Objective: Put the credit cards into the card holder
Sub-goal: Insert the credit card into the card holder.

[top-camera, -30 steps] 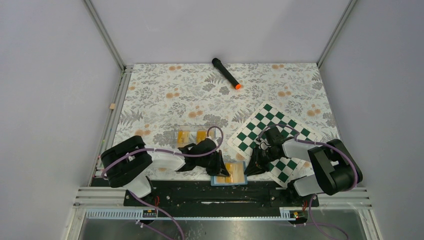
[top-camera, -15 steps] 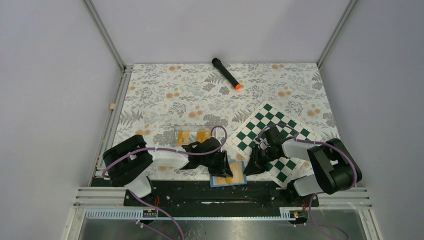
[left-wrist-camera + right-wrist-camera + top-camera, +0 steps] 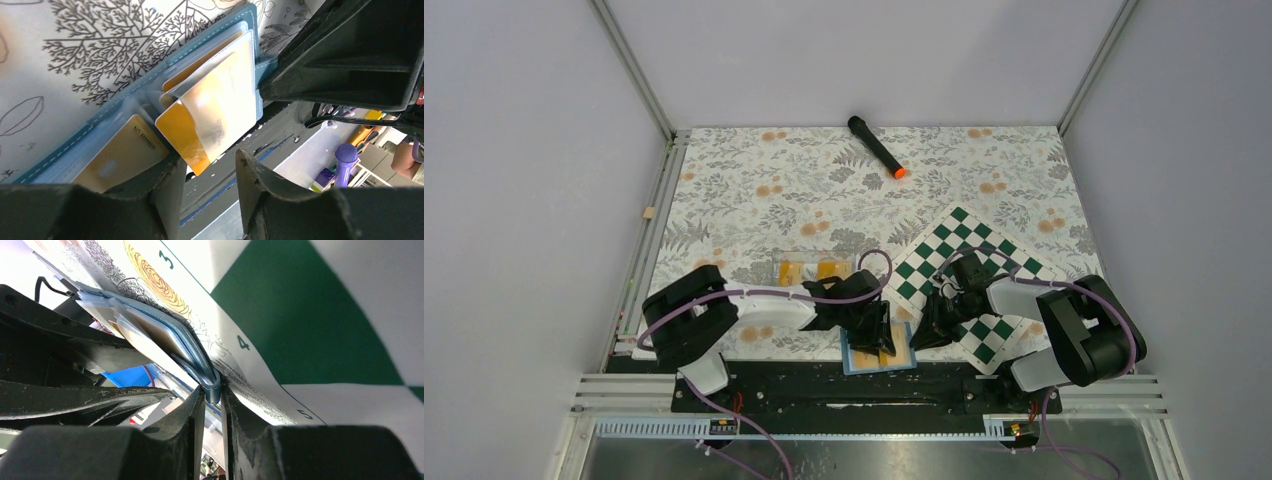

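On the floral desk, with the chessboard to the right, the work sits right at the near edge between my two arms. The card holder lies open there, inside face up. My right tool is clamped narrow on the folded blue edge at the holder's right end. My left tool stands moderately wide, with a loose card corner between its jaws and nothing gripped.

As I read it, the step in hand is seating that half-entered card in its clear sleeve. I'd keep the right pinch firm as an anchor and bring the left tool in behind the bare orange side. Then I'd push low and flat along the card's width, so the soft sleeve doesn't buckle or lift. I'd go gently, because the holder lies at the desk's edge and a hard shove could slide it off.

The holder's long axis runs left to right along the near edge. The half-entered card's short axis points toward the right tool's pinch, with its bare side toward my left tool. It looks a touch askew to the stitched border. Another card already sits in the left pocket. Two more cards wait in a clear tray just behind the left tool.
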Controlling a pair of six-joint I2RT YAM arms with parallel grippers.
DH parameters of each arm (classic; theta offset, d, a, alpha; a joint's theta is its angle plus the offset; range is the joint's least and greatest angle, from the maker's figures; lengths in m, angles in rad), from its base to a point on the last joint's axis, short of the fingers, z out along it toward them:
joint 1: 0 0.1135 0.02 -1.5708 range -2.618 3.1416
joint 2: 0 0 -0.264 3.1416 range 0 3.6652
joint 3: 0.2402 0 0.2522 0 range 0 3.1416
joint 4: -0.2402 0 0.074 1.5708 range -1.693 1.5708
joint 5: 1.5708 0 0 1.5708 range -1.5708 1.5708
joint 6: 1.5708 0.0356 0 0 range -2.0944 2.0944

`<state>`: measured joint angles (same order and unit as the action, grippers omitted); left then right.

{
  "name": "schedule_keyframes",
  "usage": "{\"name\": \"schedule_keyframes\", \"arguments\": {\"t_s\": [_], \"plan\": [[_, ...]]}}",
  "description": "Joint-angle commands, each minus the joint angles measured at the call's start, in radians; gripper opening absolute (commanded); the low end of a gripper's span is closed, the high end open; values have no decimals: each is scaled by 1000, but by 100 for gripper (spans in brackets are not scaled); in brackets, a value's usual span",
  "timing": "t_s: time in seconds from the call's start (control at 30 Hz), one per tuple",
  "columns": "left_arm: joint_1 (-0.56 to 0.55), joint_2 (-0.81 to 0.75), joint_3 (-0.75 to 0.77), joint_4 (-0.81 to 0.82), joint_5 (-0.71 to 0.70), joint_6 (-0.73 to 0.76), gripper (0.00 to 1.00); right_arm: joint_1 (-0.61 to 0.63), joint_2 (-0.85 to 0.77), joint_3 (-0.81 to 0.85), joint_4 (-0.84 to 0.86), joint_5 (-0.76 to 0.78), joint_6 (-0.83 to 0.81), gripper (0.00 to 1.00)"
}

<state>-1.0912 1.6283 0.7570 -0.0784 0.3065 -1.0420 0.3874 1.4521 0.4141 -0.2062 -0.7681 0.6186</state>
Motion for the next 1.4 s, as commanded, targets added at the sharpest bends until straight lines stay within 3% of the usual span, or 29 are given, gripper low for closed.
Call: {"name": "schedule_keyframes", "arguments": {"t_s": [0.0,0.13,0.27,0.53,0.83,1.0,1.23,1.37], "plan": [[-22,71,71,-21,-9,30,41,19,16,-11,-11,57,4,25],[-26,91,128,-61,-5,50,42,24,5,-8,-15,56,8,25],[-31,86,181,-116,-12,114,50,25,-1,-6,-16,53,10,25],[-40,95,321,-453,-143,258,64,25,-41,0,-55,68,-9,28],[-41,103,331,-504,-185,273,69,25,-73,20,-92,82,-27,31],[-43,147,351,-446,-137,262,66,25,-56,22,-87,75,-30,31],[-62,193,421,-381,-67,247,46,28,-35,13,-61,60,-20,29],[-72,179,430,-353,-54,252,44,30,-36,15,-62,57,-21,28]]}}
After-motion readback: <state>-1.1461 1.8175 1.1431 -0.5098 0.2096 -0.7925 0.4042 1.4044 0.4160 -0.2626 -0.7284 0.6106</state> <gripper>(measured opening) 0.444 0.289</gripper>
